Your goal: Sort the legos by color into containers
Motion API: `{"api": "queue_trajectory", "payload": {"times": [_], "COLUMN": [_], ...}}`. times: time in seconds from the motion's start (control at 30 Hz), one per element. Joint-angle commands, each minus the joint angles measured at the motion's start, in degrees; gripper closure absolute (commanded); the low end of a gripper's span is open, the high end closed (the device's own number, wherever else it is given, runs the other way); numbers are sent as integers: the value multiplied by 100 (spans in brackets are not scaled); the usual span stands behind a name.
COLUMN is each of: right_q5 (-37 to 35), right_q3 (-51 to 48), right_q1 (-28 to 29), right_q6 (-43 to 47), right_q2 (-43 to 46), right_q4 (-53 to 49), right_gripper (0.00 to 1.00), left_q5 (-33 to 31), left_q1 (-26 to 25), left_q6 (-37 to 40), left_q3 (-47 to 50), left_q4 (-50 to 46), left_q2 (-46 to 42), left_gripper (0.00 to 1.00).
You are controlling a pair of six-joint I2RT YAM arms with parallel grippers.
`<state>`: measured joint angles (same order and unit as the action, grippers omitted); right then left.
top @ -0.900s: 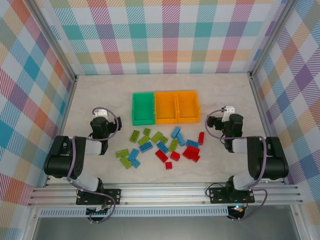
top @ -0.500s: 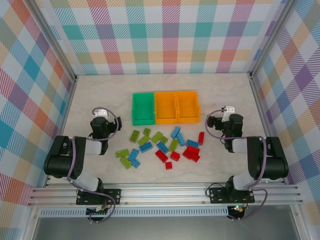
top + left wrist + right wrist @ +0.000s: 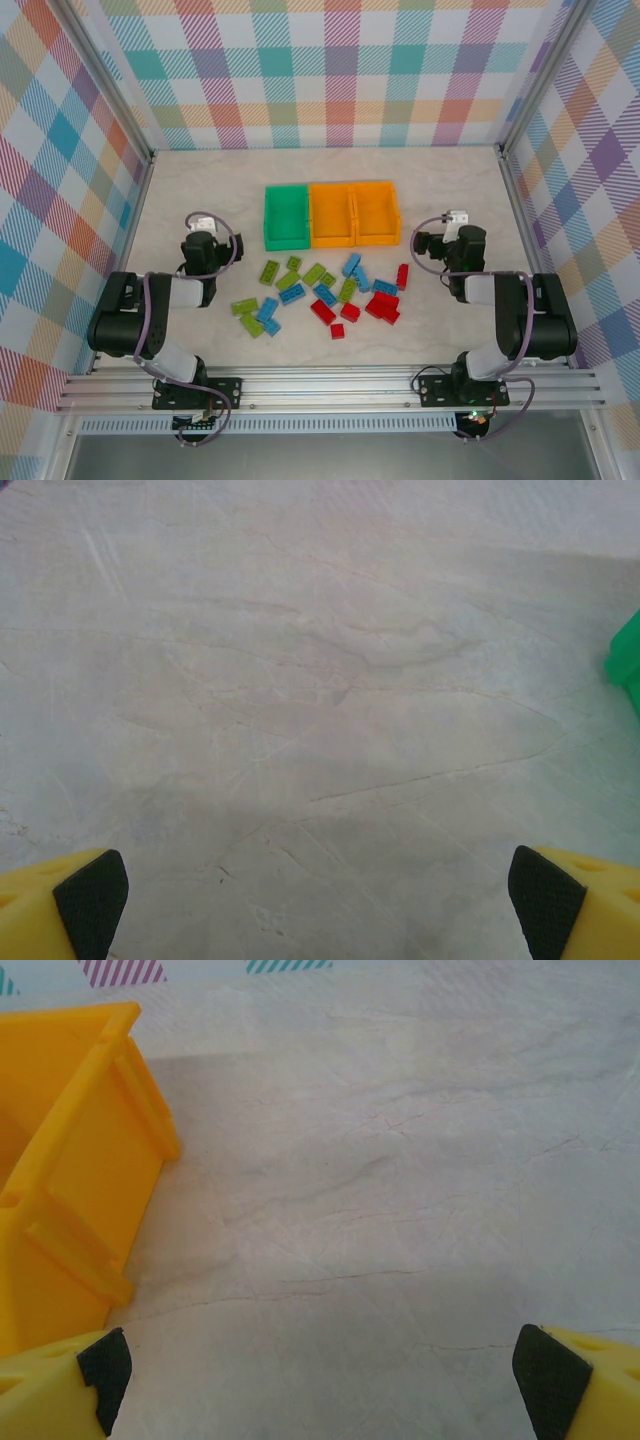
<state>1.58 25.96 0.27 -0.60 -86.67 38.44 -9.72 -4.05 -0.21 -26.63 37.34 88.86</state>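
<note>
Lying between the left gripper (image 3: 318,898) and right gripper (image 3: 325,1368), both wide open and empty, about twenty little bricks (image 3: 322,294) sit just before one green bin (image 3: 285,241) and two orange bins (image 3: 353,213).

Lighting the pale surface (image 3: 200,190) brightly and evenly from overhead in the top view, leaving only short, soft shadows beside the bins (image 3: 330,215) and bricks (image 3: 320,290). Rendering that view crisp, with saturated colours. Looking softer and hazier in the left wrist view, dimming across the lower half under a broad shadow, blurring the green bin (image 3: 628,665) and the left claw (image 3: 320,905) at the margins. Throwing a soft grey shadow off the orange bin (image 3: 70,1160) in the right wrist view, brightening toward the top, leaving the right claw (image 3: 320,1375) out of focus.
</note>
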Motion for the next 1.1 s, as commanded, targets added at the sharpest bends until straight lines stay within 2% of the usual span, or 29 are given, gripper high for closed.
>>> {"api": "queue_trajectory", "payload": {"times": [0.0, 0.17, 0.3, 0.4, 0.53, 0.63, 0.77, 1.07], "right_q5": [69, 84, 125, 56, -82, 193, 554, 422], "right_q3": [1014, 2509, 3423, 3928, 4134, 3950, 3712, 3521], "right_q1": [-30, -27, -11, 86, 285, 333, 473, 1282], "right_q6": [-142, -591, -1033, -1404, -2044, -2414, -2648, -2598], "right_q2": [355, 406, 308, 167, 54, 87, 82, -182], "right_q4": [-1979, -4318, -5847, -7052, -8338, -8656, -8722, -8880], "right_gripper": [0, 0, 4, 8, 8, 8, 11, 13], "left_q5": [-307, -294, -199, -270, -605, -855, -957, -964], "left_q1": [-21, -19, -46, -142, -386, -615, -895, -1069], "left_q6": [-176, -723, -1215, -1513, -2005, -2275, -2380, -2727], "left_q3": [-1129, -2423, -3583, -3880, -4038, -4199, -4187, -3641], "left_q4": [-1932, -3623, -5209, -5850, -6450, -6870, -6918, -6619], "left_q2": [-503, -697, -431, -359, -323, -248, -325, -746], "left_gripper": [0, 0, 0, 0, 0, 0, 0, 0]}}
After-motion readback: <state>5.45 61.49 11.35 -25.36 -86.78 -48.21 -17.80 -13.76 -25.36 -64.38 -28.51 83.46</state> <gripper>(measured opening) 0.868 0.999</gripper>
